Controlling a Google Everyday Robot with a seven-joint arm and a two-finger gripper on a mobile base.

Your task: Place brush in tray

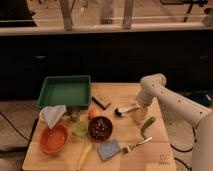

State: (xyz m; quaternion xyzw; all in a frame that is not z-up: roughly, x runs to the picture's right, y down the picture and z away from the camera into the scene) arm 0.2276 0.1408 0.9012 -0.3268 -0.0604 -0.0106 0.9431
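Note:
The brush [126, 109] lies on the wooden table [120, 91], dark round head to the left, white handle pointing right. The green tray [64, 92] sits at the table's back left, with nothing in it. My gripper [138, 113] hangs from the white arm [165, 97] at the right and stands over the right end of the brush handle, low near the table. The arm covers that end of the handle.
A dark rectangular block [101, 101] lies between tray and brush. An orange bowl [53, 140], crumpled white cloth [52, 116], dark bowl [100, 128], small green cup [80, 128], blue sponge [109, 149], metal fork [136, 145] and green pepper [146, 126] crowd the front.

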